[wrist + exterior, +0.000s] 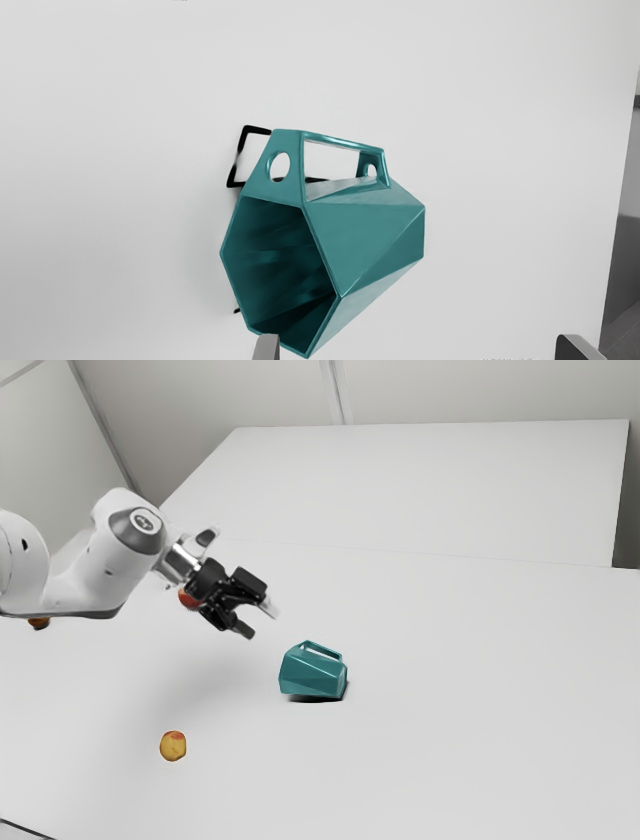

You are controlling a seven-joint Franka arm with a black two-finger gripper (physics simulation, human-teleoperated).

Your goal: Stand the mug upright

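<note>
The teal, faceted mug with an angular loop handle lies on its side on the white table, near the middle of the exterior view. Its handle is uppermost there. The wrist view looks into the many-sided mouth, where the deeper inside falls into shadow and its bottom is hard to make out. One fingertip covers a small part of the rim in that view. Black, broken outlines show beside and through the handle; I cannot tell whether they are shadow or something else.

The black two-finger gripper stands open above the table, its fingers wide apart with nothing held between them, near the mug but not touching it. In the wrist view the fingers are cut off, leaving their grey ends.

Farther out, a small round yellow-and-red fruit sits toward the exterior view's lower left. A reddish-orange round thing is partly hidden behind the gripper, and a brownish-orange thing is mostly covered by the white arm, too little of it visible to name.
</note>
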